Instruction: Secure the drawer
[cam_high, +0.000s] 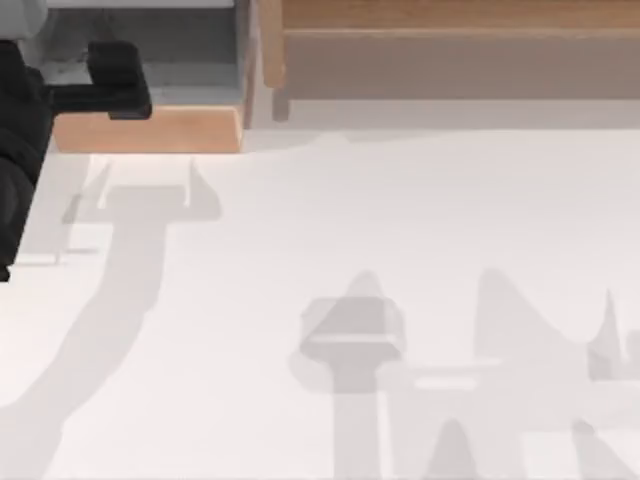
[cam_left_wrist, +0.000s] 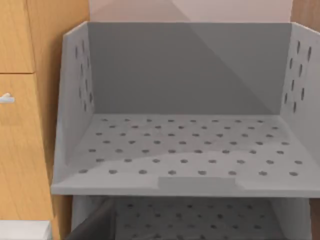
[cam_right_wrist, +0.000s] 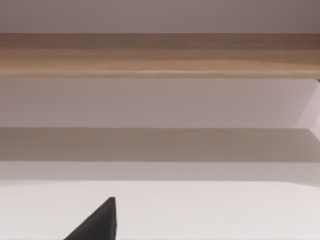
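At top view's far left, left end effector (cam_high: 118, 78) above drawer (cam_high: 150, 128), pulled out beside shelf unit (cam_high: 450, 55); finger state unclear. Left wrist view adds perforated grey floor (cam_left_wrist: 190, 145). Right end effector: dark tip (cam_right_wrist: 97, 222) over bench (cam_right_wrist: 225, 210).

Left arm at the far left corner of the table, right arm not at work.

The left arm (cam_high: 18, 150) is a black body along the left edge of the table in the top view, and it reaches toward the far edge. Its left gripper (cam_high: 112, 80) is at the far left corner and points to the far side. In the right wrist view, one dark finger (cam_right_wrist: 97, 222) of the right gripper rises from the lower edge.
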